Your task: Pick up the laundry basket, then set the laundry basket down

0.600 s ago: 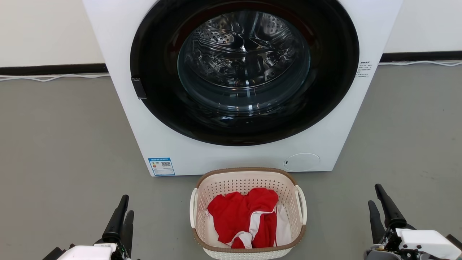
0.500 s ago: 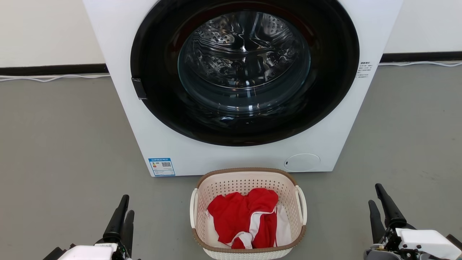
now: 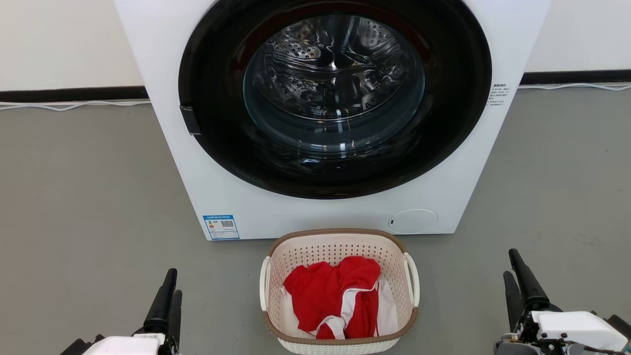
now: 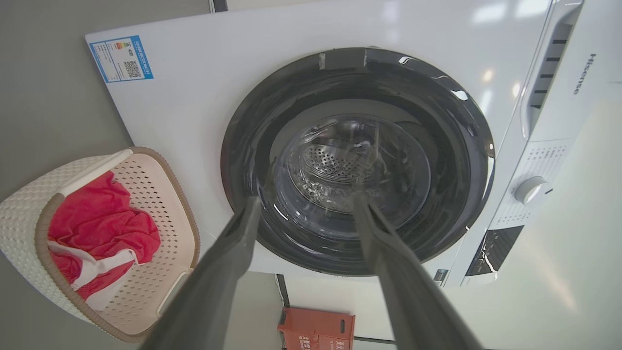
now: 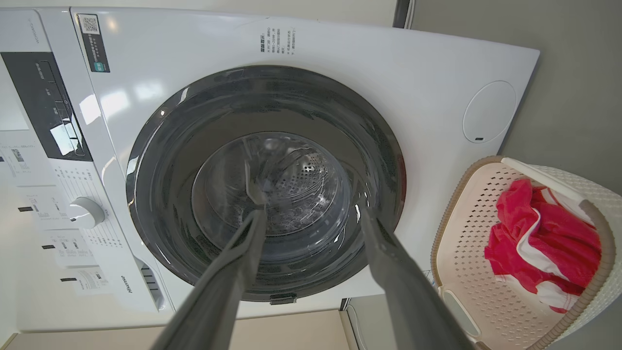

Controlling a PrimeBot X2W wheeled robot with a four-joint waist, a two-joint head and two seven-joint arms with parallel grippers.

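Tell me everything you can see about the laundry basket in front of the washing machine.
The laundry basket is small, rounded-rectangular, cream-white plastic by its look, with perforated walls, a brown woven-look rim and a white loop handle on each side. It stands upright on the grey floor, just before the washing machine, and holds a crumpled red-and-white garment.

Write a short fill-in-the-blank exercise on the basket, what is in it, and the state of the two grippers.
1. The laundry basket, on the floor before the washing machine, has a ____ rim.
2. The garment in it is white and ____.
3. The left gripper and right gripper are both ____, holding nothing.
Missing words: brown; red; open.
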